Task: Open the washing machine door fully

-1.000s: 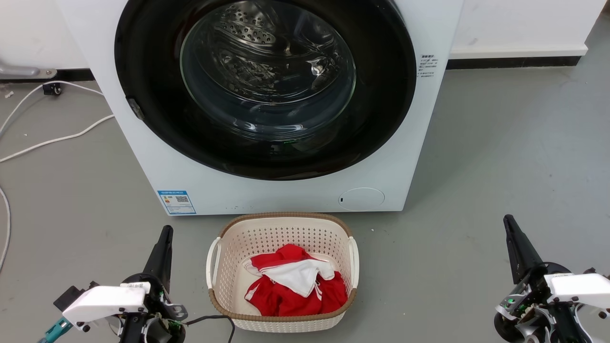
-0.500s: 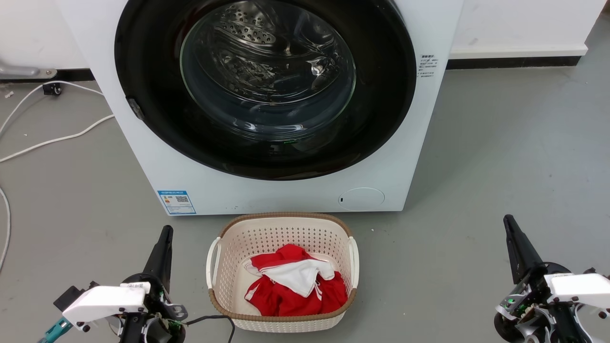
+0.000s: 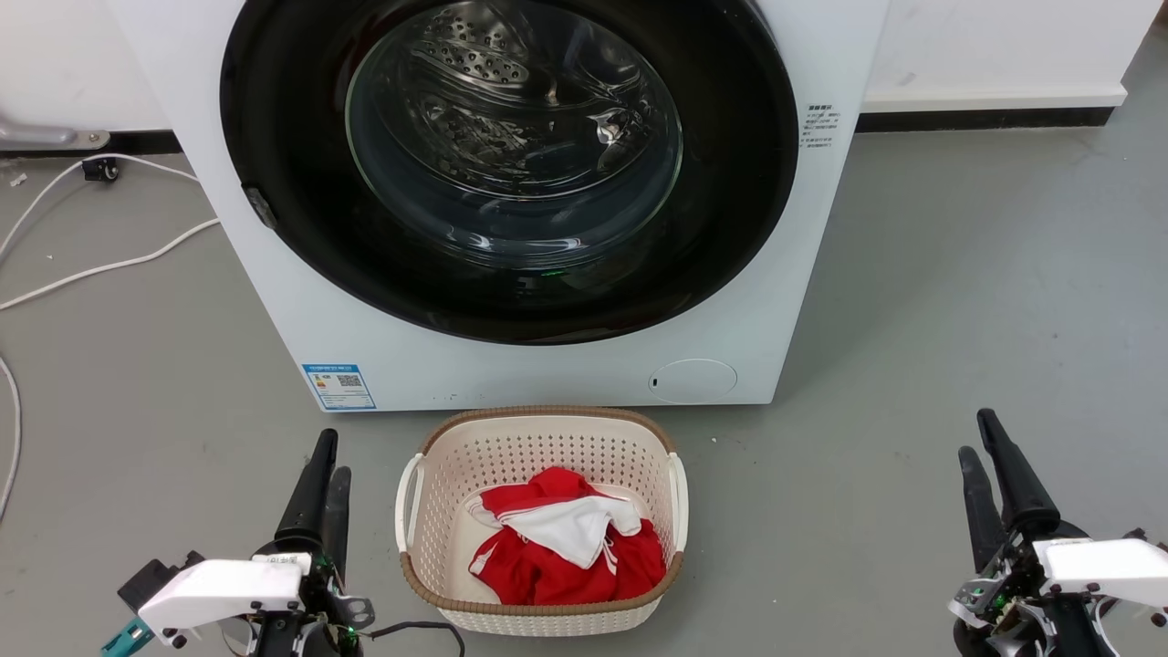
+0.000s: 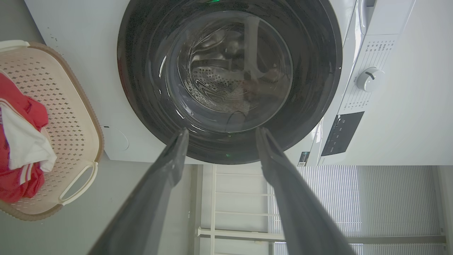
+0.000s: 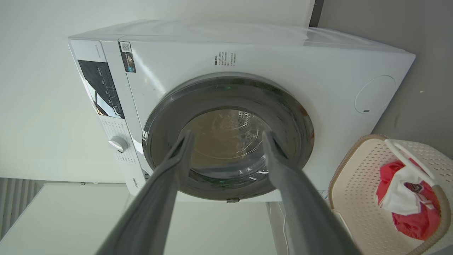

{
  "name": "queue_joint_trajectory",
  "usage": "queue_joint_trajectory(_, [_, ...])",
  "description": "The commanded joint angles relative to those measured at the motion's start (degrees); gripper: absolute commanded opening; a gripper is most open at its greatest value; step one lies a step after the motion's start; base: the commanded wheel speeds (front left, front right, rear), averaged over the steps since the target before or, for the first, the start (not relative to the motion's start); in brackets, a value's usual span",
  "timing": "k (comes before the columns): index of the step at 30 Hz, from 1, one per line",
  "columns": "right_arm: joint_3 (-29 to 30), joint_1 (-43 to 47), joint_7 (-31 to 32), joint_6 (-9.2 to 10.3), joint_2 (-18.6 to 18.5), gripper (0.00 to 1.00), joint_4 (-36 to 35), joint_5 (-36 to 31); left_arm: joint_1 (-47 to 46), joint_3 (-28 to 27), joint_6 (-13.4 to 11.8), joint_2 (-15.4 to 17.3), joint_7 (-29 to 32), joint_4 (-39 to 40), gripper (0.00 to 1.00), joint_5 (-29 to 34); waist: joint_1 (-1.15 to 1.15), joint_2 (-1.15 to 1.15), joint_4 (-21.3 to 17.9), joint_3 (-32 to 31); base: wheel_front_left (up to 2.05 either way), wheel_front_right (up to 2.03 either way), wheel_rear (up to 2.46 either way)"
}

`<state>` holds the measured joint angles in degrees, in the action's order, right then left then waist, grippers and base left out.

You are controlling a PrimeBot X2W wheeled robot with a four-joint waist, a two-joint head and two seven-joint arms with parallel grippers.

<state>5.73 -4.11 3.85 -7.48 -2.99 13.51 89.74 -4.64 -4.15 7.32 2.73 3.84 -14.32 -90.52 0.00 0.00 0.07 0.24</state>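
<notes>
The washing machine door (image 3: 730,182) is a glossy black disc with a bulging glass centre, and it lies shut flat against the white washer front. A small grey tab (image 3: 258,206) sits on its left rim. My left gripper (image 3: 330,461) is low on the left, well short of the washer, open and empty. My right gripper (image 3: 976,436) is low on the right, also open and empty. In the left wrist view the door (image 4: 318,71) lies beyond the left gripper (image 4: 222,131), whose fingers stand apart. In the right wrist view the door (image 5: 170,117) is ahead of the right gripper (image 5: 227,134).
A cream laundry basket (image 3: 538,422) with red and white clothes (image 3: 566,547) stands on the grey floor right in front of the washer, between my grippers. White cables (image 3: 91,269) trail over the floor at the left. The washer's dial (image 4: 370,78) sits on its control panel.
Both grippers have opened, so two fingers now show on each instead of one profile. The door and basket have not moved.
</notes>
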Motion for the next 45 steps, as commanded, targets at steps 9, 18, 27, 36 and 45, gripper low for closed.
queue_joint_trajectory(9, [-1.4,0.0,-2.8,-0.01,-0.1,1.00,-5.3,-17.1,-1.8,1.3,0.1,0.2,-2.8,4.0,1.00,11.9,0.00,0.00,0.3,0.1,0.00,0.00,0.00])
queue_joint_trajectory(18, [-2.5,0.9,-4.9,-0.01,0.0,1.00,-7.7,-31.8,-2.0,3.3,-0.8,0.2,-5.0,5.8,1.00,25.0,0.00,0.00,0.5,0.2,0.00,0.00,0.00])
queue_joint_trajectory(27, [-2.9,1.7,-6.7,-0.01,0.0,1.00,-9.0,-40.1,-2.1,5.3,-1.6,0.2,-6.7,6.4,1.00,35.3,0.00,0.00,0.7,0.1,0.00,0.00,0.00])
queue_joint_trajectory(36, [-3.1,2.3,-8.4,-0.01,0.1,1.00,-9.7,-48.5,-2.5,6.9,-2.5,0.2,-8.4,6.9,1.00,44.5,0.00,0.00,0.8,0.1,0.00,0.00,0.00])
queue_joint_trajectory(45, [-3.4,2.3,-10.1,-0.01,0.1,1.00,-9.9,-55.7,-3.1,7.8,-3.2,0.4,-10.1,6.9,1.00,52.0,0.00,0.00,0.7,0.4,0.00,0.00,0.00])
